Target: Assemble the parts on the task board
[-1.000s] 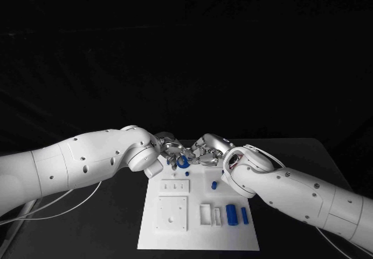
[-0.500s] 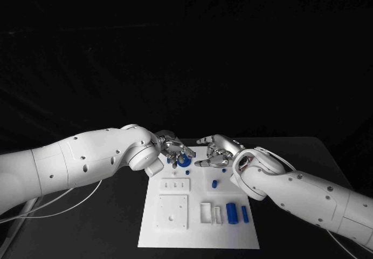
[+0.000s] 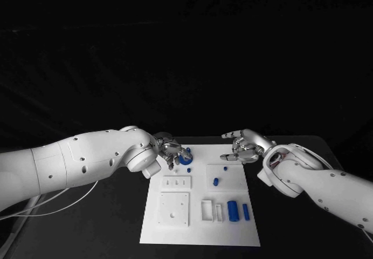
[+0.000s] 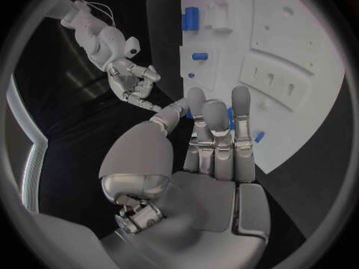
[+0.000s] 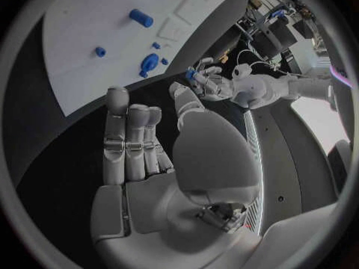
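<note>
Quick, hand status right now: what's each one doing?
Left hand: fingers at the blue ring part on the task board; a grip cannot be told.
Right hand: open, holding nothing.

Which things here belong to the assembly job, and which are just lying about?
Job:
- task board
- blue ring part, at the left hand
- blue cylinder
- slim blue pin
- small blue piece
- right hand, holding nothing

Lying about:
- nothing on the black table
</note>
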